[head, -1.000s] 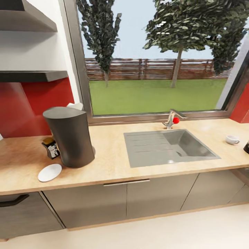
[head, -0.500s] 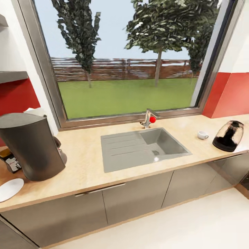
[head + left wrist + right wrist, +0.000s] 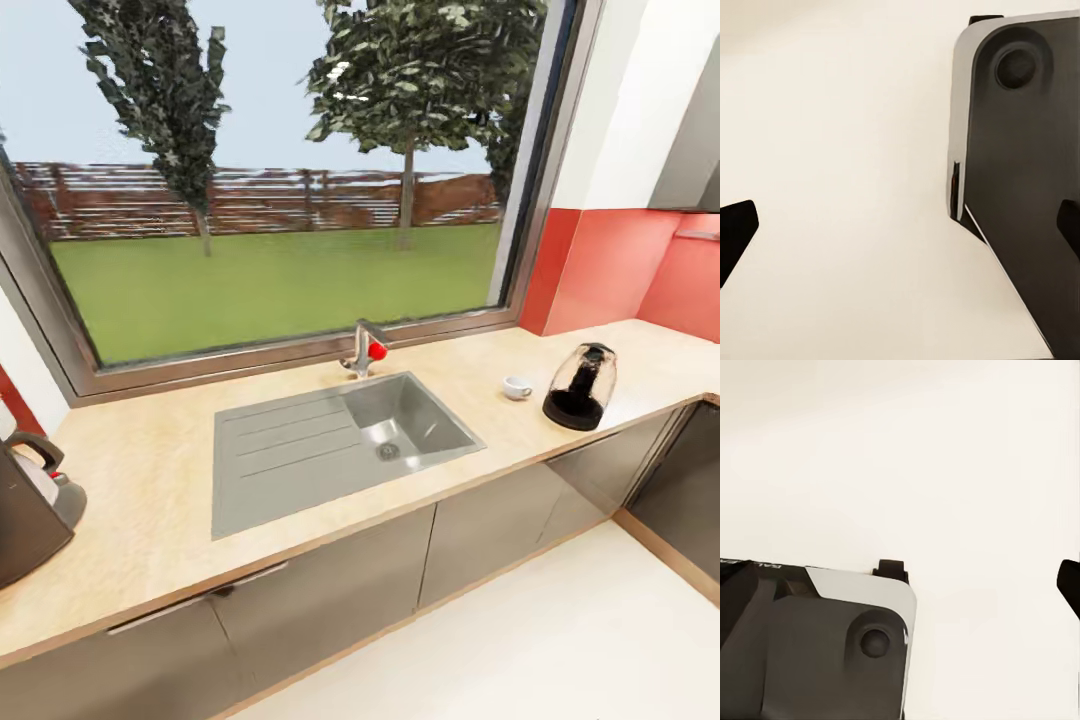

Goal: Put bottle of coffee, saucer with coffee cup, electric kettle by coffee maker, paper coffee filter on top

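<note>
Steel sink (image 3: 300,455) — bare basin

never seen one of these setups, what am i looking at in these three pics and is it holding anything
These are simulator renders from a wheeled robot with two arms, each ending in jaws.

The large picture comes from the camera on its head, looking down at a kitchen counter. Set into the counter is a steel sink with a tap under a big window. Right of the sink stand a small white cup and a glass kettle, close together but apart. At the far left edge you can see part of the dark coffee maker.

The two small pictures come from cameras near each arm's jaws, pointing at pale floor and parts of the robot's own dark body. In the left wrist picture the dark fingertips sit far apart at the edges with nothing between them, so that hand is open and empty. The right wrist picture also shows two fingertips far apart, so that hand is open and empty too.
</note>
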Tool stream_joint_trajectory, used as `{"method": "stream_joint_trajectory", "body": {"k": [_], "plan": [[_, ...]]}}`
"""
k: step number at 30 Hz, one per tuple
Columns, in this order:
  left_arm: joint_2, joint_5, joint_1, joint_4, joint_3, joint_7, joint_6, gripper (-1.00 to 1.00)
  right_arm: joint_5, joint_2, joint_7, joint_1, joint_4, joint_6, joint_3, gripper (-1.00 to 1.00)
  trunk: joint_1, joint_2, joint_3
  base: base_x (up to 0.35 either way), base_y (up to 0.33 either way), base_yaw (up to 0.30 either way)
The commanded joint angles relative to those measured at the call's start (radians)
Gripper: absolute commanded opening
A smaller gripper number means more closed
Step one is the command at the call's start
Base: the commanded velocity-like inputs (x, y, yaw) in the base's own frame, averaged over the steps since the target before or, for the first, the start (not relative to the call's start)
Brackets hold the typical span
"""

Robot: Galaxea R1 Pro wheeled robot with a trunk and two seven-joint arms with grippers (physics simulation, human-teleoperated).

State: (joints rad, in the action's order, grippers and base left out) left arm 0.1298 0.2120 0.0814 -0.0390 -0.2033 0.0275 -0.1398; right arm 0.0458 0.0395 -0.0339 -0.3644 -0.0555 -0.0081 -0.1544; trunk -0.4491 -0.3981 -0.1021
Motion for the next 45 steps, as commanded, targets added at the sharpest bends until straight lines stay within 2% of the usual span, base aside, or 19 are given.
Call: {"method": "stream_joint_trajectory", "body": {"k": [1,25,45], "plan": [[0.001,0.010,0.002,-0.004,-0.008,0.004,-0.007,1.00,0.005,0.000,-0.003,-0.001,0.000,-0.001,-0.007,1.00,-0.001,-0.002,-0.002,0.224,-0.212,-0.267],[0.000,0.010,0.001,-0.004,-0.007,0.005,-0.007,1.00,0.005,0.001,-0.003,-0.001,0.000,0.000,-0.007,1.00,-0.001,-0.002,-0.002,0.232,-0.201,-0.266],[-0.002,0.013,0.001,-0.002,-0.008,0.005,-0.007,1.00,0.005,0.000,-0.003,-0.001,0.000,0.000,-0.008,1.00,-0.001,-0.002,-0.002,0.099,-0.259,-0.266]]}}
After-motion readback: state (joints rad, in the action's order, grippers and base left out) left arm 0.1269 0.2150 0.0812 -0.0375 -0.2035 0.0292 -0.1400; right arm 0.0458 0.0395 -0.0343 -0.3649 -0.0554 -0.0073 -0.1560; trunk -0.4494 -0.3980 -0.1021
